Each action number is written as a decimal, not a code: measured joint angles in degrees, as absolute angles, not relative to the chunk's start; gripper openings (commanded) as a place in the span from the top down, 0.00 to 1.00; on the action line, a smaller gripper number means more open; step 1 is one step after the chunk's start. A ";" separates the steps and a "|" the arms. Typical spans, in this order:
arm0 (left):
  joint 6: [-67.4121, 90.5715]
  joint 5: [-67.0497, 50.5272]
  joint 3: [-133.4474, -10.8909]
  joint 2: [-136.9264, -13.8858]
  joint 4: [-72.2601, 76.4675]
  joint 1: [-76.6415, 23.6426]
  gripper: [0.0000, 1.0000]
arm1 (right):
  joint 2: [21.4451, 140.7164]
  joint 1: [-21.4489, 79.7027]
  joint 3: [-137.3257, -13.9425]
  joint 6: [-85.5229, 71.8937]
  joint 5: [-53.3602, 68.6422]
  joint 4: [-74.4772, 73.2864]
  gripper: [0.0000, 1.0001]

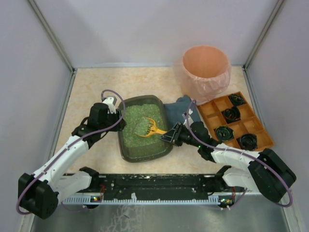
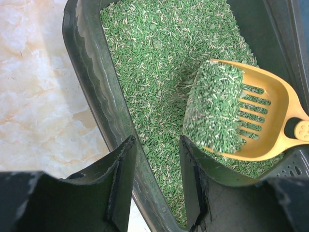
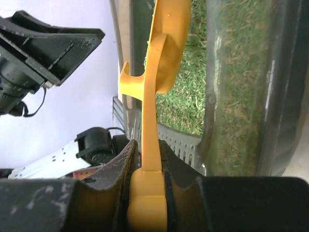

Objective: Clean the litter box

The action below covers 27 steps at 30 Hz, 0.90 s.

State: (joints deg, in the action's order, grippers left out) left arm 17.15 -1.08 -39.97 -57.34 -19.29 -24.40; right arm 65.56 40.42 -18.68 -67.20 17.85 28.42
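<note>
The left gripper (image 2: 157,186) is partly open above the left wall of the litter box (image 1: 145,155). The box sits in the middle of the table. Inside is green litter (image 2: 159,58). The yellow scoop (image 2: 251,121) is just above it, with a big heap of litter on its front. Something dirty may hide in that heap, but I cannot see any. The right gripper (image 3: 147,150) is squeezed tight on the scoop's handle.

To do this well, shake the scoop gently over the box so clean bits fall through the slots. Keep it level, then carry it right, over the blue cloth (image 1: 176,108), to the pink bin (image 1: 203,87). Go slow so nothing spills.
</note>
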 measured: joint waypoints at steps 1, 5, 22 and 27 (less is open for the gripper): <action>17.15 -1.08 -39.97 -57.34 -19.29 -24.40 0.53 | 65.56 40.34 -18.26 -67.16 18.72 29.23 1.00; 17.15 -1.08 -39.97 -57.32 -19.29 -24.40 0.53 | 64.93 39.29 -17.50 -67.72 20.23 31.99 1.00; 17.15 -1.06 -39.97 -57.32 -19.29 -24.40 0.54 | 70.46 33.65 -13.89 -74.50 27.09 48.95 1.00; 17.15 -1.06 -39.97 -57.32 -19.29 -24.40 0.54 | 70.39 33.06 -13.56 -74.59 28.21 48.05 1.00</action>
